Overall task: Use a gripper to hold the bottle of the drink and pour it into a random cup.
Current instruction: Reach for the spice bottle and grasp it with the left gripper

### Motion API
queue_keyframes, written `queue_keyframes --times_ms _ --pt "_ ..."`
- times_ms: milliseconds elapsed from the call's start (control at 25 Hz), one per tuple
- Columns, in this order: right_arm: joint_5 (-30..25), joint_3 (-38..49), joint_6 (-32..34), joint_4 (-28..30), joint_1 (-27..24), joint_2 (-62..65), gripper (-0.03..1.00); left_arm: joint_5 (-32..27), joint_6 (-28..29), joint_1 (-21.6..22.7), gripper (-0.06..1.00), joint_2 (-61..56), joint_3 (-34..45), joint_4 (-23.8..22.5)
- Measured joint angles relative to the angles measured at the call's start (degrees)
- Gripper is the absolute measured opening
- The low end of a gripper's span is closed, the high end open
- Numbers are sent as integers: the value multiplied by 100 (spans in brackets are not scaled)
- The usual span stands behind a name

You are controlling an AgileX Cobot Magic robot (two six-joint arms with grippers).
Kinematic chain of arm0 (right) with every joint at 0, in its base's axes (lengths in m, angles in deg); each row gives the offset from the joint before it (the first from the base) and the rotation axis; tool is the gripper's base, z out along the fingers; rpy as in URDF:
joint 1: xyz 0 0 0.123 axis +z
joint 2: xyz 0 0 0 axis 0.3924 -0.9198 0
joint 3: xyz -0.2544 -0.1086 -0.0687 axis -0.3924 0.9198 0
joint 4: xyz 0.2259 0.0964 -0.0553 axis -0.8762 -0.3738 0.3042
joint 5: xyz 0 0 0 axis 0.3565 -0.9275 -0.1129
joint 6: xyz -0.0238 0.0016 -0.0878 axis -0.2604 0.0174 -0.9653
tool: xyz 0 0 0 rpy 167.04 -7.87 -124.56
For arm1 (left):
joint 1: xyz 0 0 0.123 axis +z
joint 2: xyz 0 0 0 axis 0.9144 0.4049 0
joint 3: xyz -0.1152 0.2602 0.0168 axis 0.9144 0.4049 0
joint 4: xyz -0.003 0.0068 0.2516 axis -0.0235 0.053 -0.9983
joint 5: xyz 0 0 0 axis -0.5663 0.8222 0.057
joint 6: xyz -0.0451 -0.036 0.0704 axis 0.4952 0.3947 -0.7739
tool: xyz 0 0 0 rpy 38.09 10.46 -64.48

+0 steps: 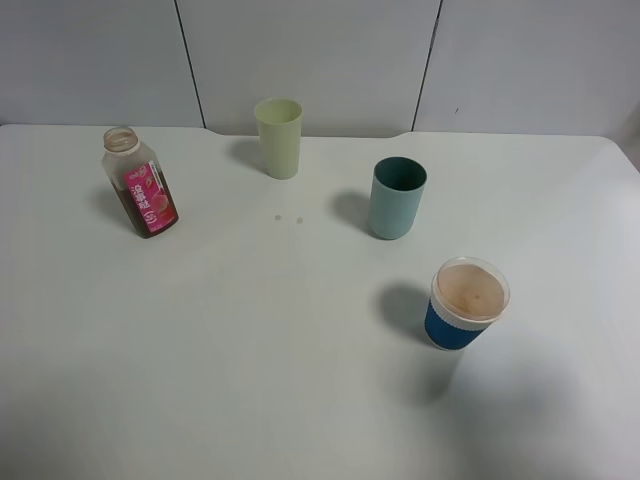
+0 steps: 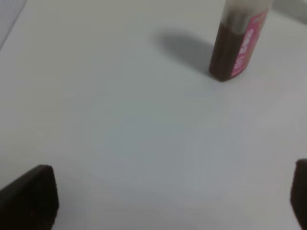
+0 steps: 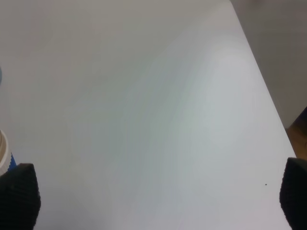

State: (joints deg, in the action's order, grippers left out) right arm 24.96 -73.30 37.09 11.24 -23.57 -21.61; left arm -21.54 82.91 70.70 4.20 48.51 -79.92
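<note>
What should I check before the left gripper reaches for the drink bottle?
1. The bottle stands on its base on the table: ok.
2. The bottle mouth is capless: ok.
3. The left gripper is open and empty: ok.
4. Bare table between the left gripper and the bottle: ok.
5. The pale green cup is upright, apart from the bottle: ok.
6. The pale green cup is empty: cannot tell.

White table [image 1: 250, 400], teal tumbler [image 1: 398, 198] upright on it, yellow-green cup [image 1: 279, 137] behind-left of the tumbler, bottle [image 1: 140, 182] far left, paper cup [image 1: 466, 303] front-right.
</note>
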Motion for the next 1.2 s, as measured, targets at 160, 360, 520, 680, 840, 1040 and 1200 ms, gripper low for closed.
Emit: queue_keyframes --times_ms 160,360,520,680,840,1040,1200 --pt "0 0 0 0 0 0 100 218 236 0 94 0 -60 -47" --pt "0 0 0 0 0 0 100 1774 426 0 94 116 -121 -49" --pt "0 0 0 0 0 0 100 2671 460 0 94 752 -133 -49" --pt "0 0 0 0 0 0 100 3355 450 0 94 1542 -133 -49" --pt "0 0 0 0 0 0 100 3973 280 0 94 2273 -119 -16" --pt "0 0 0 0 0 0 100 5106 49 0 94 2806 345 4" --pt "0 0 0 0 0 0 100 6251 -222 4 94 3183 1096 4"
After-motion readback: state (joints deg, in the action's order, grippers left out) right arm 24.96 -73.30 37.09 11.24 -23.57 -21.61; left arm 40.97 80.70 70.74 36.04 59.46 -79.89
